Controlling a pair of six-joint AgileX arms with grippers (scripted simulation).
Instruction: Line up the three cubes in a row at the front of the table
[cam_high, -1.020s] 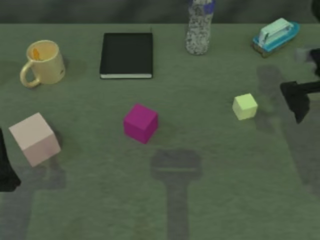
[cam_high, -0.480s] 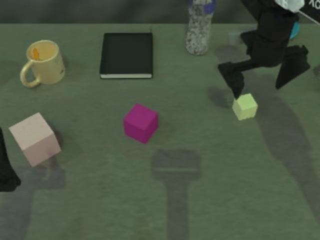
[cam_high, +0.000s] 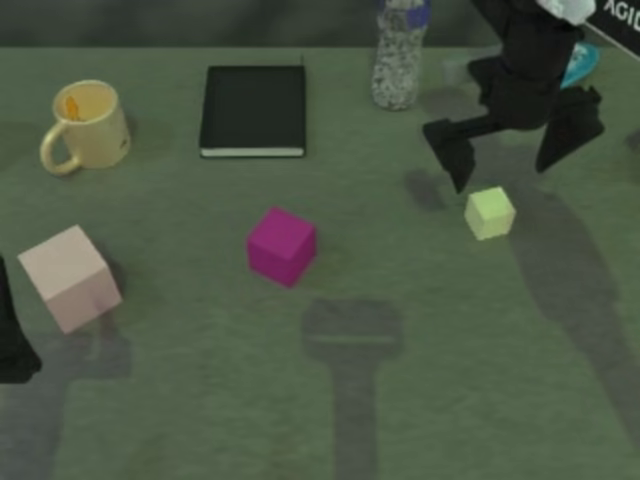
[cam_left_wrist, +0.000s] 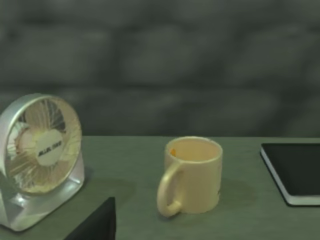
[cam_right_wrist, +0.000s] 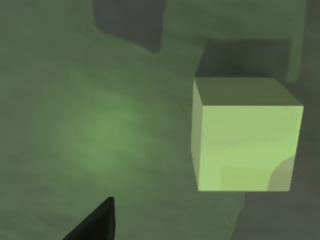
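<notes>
Three cubes apart on the bench (cam_high: 180, 400). Right gripper (cam_high: 508, 158) above yellow-green cube (cam_high: 490, 213), jaws apart. Left gripper (cam_high: 12, 345) at left edge; jaws unclear.

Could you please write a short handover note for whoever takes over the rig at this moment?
Right gripper: open, empty, above the table just behind the small yellow-green cube, not touching it.
Left gripper: parked at the table's left edge, near the pink cube.
Cubes: the large pale pink cube sits at the left, the magenta cube mid-table, the yellow-green one to the right. All rest on the table, spread apart and unaligned.
Done: nothing placed yet.
Left: grasp the yellow-green cube, then bring all three into a row at the front.
</notes>
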